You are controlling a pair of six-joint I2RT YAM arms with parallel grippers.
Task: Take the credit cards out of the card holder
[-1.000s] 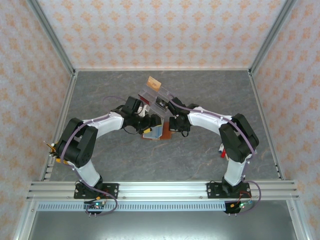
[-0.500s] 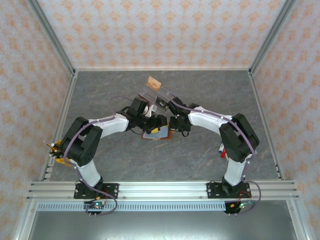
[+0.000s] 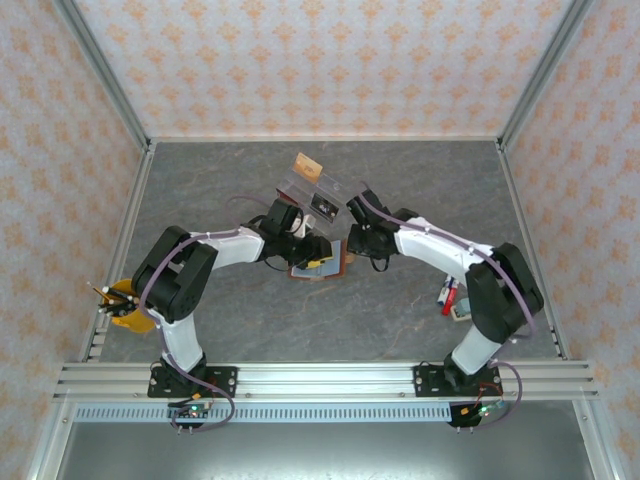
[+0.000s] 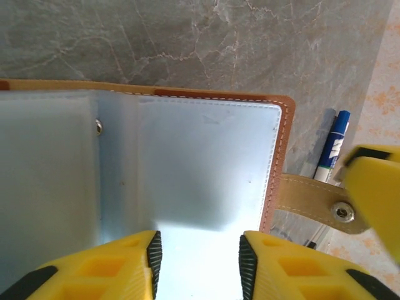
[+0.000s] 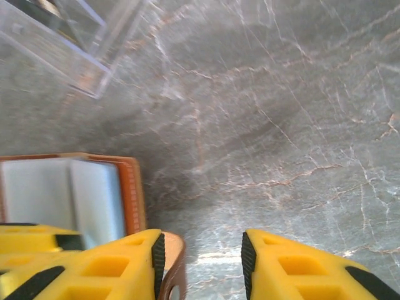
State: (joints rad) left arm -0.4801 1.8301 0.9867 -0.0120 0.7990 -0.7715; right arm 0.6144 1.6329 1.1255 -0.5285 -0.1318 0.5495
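The card holder [image 3: 312,270] lies open on the grey table, a brown wallet with pale blue-grey panels [image 4: 206,162] and a tan snap strap [image 4: 312,200]. My left gripper [image 4: 197,244] hangs just over the right panel, open, with the panel showing in the gap between its pads. My right gripper [image 5: 203,247] is open over bare table at the wallet's right edge [image 5: 132,194], with the strap tab [image 5: 174,262] against its left finger. Behind the wallet, a tan-orange card [image 3: 308,164] and a black card [image 3: 322,206] rest in a clear box [image 3: 300,186]. No credit card shows in the wallet's pockets.
Pens [image 3: 450,296] lie on the table at the right, one of them a blue marker [image 4: 332,145]. An orange holder with pens [image 3: 124,306] sits at the left edge. Patterned walls and metal rails enclose the table.
My right gripper has opened and let go of the strap, and its arm has shifted right. The left gripper has slid right over the wallet and its jaws have narrowed.
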